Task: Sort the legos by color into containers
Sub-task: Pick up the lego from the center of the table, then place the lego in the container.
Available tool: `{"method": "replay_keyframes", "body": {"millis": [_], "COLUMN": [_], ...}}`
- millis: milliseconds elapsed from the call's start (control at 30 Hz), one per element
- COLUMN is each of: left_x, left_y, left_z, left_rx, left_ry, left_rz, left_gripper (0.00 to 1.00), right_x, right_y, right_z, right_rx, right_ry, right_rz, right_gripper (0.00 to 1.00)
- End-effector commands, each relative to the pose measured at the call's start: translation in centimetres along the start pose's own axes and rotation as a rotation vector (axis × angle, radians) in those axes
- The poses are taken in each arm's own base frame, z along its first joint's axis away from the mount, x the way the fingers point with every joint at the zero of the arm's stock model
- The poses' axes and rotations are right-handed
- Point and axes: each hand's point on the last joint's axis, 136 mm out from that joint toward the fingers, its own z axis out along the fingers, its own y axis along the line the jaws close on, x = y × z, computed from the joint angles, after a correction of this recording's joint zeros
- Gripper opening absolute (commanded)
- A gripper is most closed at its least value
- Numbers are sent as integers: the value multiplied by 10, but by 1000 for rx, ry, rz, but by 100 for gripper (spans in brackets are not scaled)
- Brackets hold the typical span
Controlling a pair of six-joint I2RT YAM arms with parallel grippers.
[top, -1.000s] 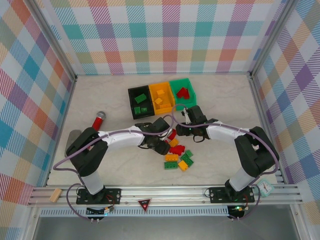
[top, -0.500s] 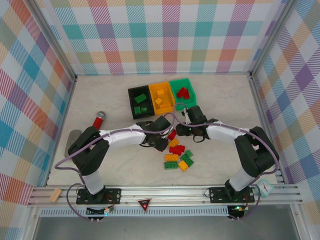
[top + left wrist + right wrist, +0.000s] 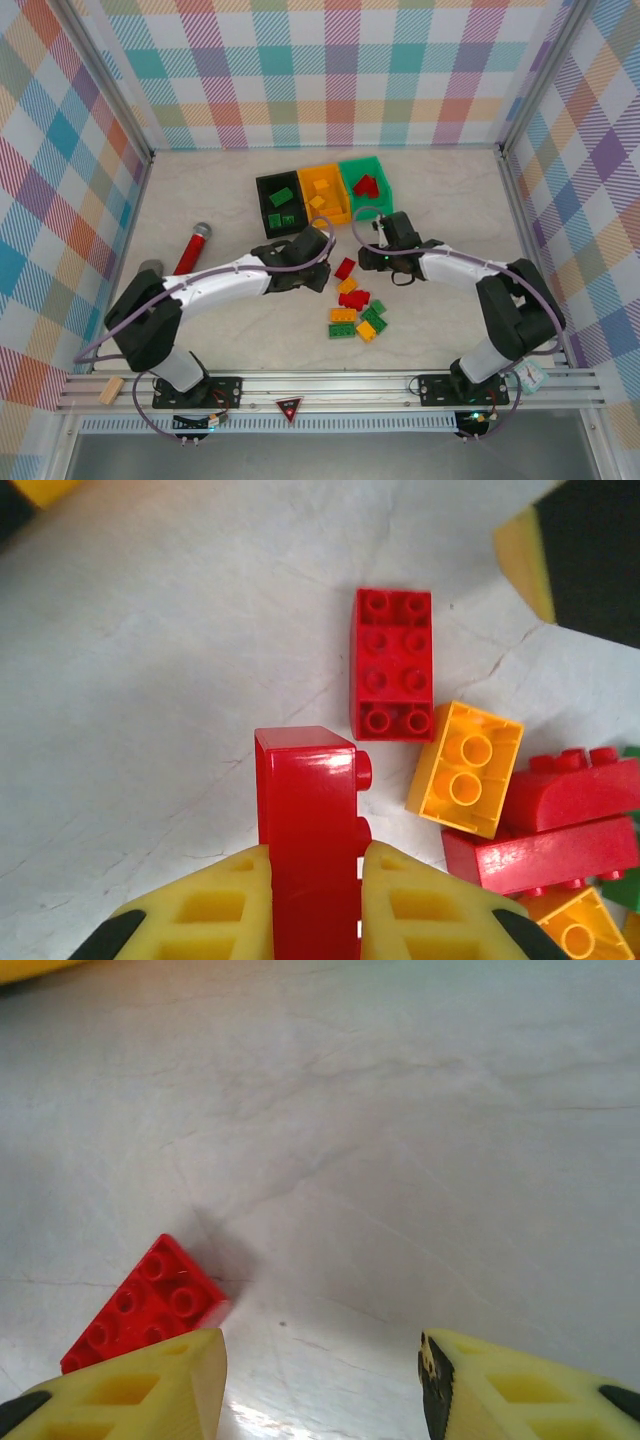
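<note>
Your left claw (image 3: 315,858) is clamped on a red brick (image 3: 308,800), with other bricks (image 3: 465,770) at its 2 o'clock, while your right claw (image 3: 320,1355) hangs open above the table (image 3: 400,1110), a flat red brick (image 3: 145,1305) at its 8 o'clock.

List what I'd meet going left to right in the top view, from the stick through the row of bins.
Red stick → black bin → orange bin → green bin.

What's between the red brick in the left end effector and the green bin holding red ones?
The right end effector sits before the green bin, beside the route of the red brick; nothing else visible.
</note>
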Motion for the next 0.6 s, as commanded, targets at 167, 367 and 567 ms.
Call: {"method": "replay_keyframes", "body": {"millis": [167, 367, 567], "left_x": [-50, -90, -137], "left_y": [6, -7, -29], "left_z": [-25, -15, 24], "left_rx": [119, 177, 217], "left_ry": [-196, -216, -156], "left_rz": [-212, -242, -243], "left_gripper": [0, 0, 0], "right_x": [-13, -14, -18], "right_y": [-31, -29, -29], "right_z": [-23, -23, -33], "right_rx": [-36, -58, -60], "right_ry": [-112, -111, -156], "right_rz": [194, 205, 188], "right_gripper": [54, 55, 55]}}
